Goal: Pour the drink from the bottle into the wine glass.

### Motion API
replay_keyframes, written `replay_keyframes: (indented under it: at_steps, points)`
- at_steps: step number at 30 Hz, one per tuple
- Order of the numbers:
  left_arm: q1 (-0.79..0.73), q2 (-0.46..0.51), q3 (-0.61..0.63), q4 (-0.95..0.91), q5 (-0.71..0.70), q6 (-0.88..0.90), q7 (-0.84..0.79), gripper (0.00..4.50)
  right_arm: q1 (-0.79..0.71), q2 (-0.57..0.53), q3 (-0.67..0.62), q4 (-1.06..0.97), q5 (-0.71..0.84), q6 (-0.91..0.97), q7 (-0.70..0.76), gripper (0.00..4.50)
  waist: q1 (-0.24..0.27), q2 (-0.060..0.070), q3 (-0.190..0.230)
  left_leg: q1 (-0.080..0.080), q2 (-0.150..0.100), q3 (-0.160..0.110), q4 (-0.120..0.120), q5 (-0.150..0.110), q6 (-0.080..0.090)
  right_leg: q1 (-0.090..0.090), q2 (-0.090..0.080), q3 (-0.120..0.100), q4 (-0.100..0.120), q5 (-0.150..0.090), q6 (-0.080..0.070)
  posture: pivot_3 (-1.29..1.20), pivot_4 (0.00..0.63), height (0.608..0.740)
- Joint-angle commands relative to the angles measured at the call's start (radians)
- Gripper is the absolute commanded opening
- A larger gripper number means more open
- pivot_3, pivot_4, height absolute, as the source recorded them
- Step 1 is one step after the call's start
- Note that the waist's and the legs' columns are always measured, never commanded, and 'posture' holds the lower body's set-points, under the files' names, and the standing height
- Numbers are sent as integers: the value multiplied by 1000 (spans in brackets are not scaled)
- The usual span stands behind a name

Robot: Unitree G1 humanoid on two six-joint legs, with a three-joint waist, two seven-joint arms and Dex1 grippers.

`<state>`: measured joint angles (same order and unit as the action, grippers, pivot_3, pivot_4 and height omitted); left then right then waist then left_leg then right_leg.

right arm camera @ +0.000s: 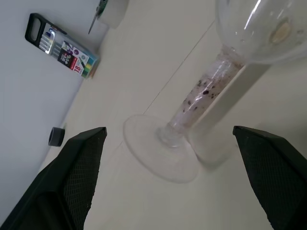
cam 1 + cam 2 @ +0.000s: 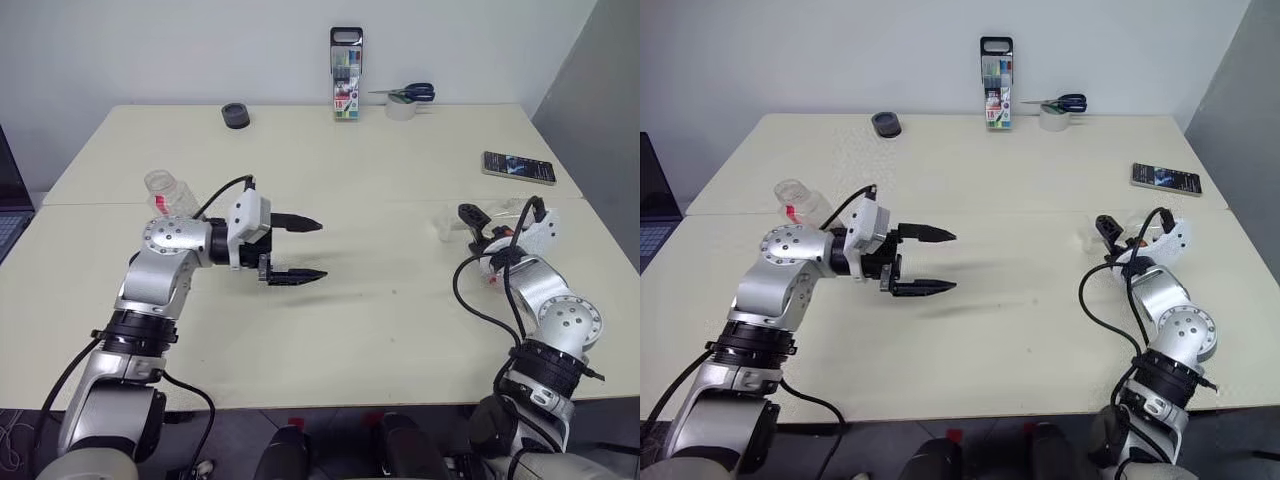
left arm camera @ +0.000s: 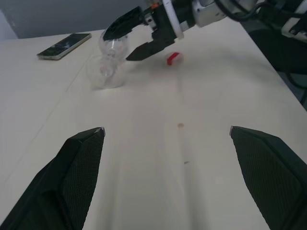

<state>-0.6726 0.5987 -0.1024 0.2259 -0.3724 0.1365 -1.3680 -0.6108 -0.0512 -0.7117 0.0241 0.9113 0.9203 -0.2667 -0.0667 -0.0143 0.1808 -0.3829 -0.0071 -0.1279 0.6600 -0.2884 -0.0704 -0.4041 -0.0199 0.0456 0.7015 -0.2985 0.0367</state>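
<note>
Currently both my grippers gape wide, holding nothing. Left gripper (image 2: 296, 248) hovers mid-table, pointing right; the bottle (image 2: 172, 194) stands upright behind that arm. Right gripper (image 3: 135, 36) sits just beside the wine glass (image 1: 189, 120), stem between its fingers in the wrist view. Risk: a careless closing could knock the glass over; the bottle may topple.

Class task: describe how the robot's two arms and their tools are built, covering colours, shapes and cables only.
Both arms are silver-grey metal with rounded, screw-dotted joint housings and black ribbed collars. Loose black cables loop along each. The left tool has a white block-shaped mount and two black, tapered, pointed fingers with finely textured pads. The right tool matches: white mount, black fingers.
</note>
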Motion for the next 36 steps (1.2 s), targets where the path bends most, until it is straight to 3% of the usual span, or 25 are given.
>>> replay_keyframes:
  at_steps: [1,17,21,25,31,36]
  points:
    - [-40,-6,4,23,4,-10,-18,4464,-49,-38,-4,71,14,-72,22,4500,-1,0,0,0,0,0,0,0,0,0,0,0,0,0,0,0,150,740]
    - [-55,-27,-12,28,32,-10,-33,4464,-198,-139,-9,525,1,-274,213,4500,-18,1,0,0,0,1,0,0,0,0,0,1,0,0,0,0,150,740]
    - [-54,-30,-12,25,37,-9,-32,4500,-220,-145,-4,592,-2,-296,250,3661,-18,1,0,0,0,1,0,0,0,0,0,1,0,0,0,0,150,740]
    - [-47,-31,-11,26,44,-13,-30,4500,-225,-148,-4,631,-4,-312,270,2104,-18,1,0,0,0,1,0,0,0,0,0,1,0,0,0,0,150,740]
    - [-27,-29,-4,33,48,-22,-19,4500,-182,-154,53,558,-36,-290,302,306,-17,1,0,0,0,1,1,0,0,0,0,1,0,0,0,0,150,740]
    - [1,-24,12,19,40,-6,13,4500,-22,-166,317,304,-212,-293,391,201,-17,2,0,0,0,-1,0,0,0,0,0,1,1,0,0,0,150,740]
